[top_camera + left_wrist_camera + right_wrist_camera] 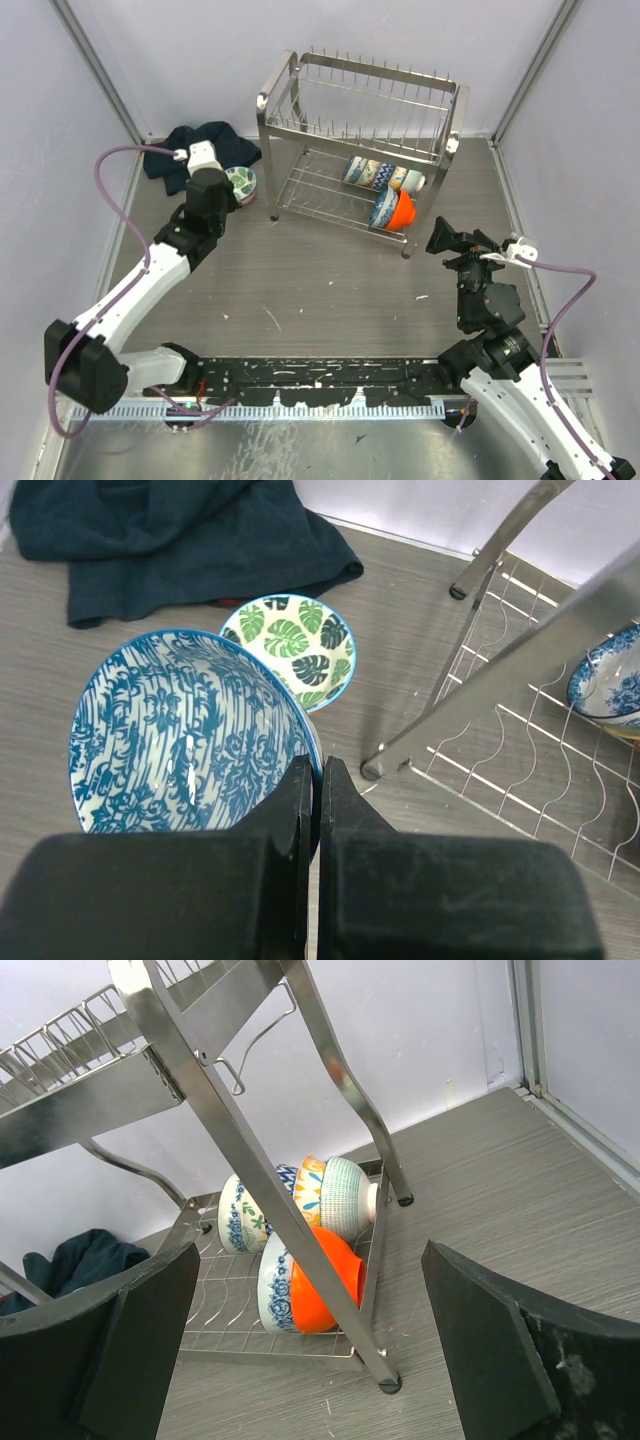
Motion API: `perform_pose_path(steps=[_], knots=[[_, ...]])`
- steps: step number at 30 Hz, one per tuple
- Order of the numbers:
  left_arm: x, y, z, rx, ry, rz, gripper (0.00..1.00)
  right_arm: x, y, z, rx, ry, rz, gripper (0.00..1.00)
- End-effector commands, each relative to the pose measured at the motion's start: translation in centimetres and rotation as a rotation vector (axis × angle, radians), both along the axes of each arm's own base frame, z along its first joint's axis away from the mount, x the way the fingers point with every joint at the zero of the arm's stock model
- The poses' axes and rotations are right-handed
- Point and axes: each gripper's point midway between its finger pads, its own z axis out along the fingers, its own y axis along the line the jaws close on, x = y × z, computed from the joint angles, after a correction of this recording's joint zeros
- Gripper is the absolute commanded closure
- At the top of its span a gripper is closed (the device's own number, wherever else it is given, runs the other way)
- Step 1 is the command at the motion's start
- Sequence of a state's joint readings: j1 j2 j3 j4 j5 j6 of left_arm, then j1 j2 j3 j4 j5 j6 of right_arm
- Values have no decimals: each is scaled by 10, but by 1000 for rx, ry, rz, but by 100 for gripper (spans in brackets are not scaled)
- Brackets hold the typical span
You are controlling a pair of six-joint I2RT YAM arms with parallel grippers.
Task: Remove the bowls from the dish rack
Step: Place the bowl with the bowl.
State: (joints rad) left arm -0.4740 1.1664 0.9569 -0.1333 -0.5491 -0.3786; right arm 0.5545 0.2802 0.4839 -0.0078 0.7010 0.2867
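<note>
The silver wire dish rack [300, 132] stands at the back centre. Its lower tier holds several bowls on their sides: a row [378, 175] and, in front, a blue floral bowl [383, 207] nested against an orange bowl [402, 212]. My left gripper [215, 197] is left of the rack, shut on the rim of a blue-and-white patterned bowl [185, 740], held beside a green leaf-patterned bowl [295, 645] on the table. My right gripper [450, 238] is open and empty, facing the rack's right end, with the orange bowl [335, 1280] and a mint green bowl [345, 1195] ahead of it.
A dark teal cloth [200, 145] lies crumpled at the back left, just behind the leaf bowl. The rack's leg [375, 770] is close to my left fingers. Walls enclose the table on three sides. The rack's slanted frame bar [240, 1150] crosses in front of the bowls.
</note>
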Motion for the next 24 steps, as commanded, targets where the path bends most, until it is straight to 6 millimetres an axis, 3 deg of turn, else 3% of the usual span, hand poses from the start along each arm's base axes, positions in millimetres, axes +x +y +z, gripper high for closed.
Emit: perform_pose_path(steps=[1, 9, 24], knots=[[39, -15, 30, -53, -38, -68, 100, -2, 0, 17, 32, -54, 7, 0], [90, -2, 12, -73, 16, -45, 100, -5, -2, 20, 36, -63, 4, 0], [162, -7, -20, -30, 100, -46, 100, -5, -5, 18, 34, -58, -12, 0]])
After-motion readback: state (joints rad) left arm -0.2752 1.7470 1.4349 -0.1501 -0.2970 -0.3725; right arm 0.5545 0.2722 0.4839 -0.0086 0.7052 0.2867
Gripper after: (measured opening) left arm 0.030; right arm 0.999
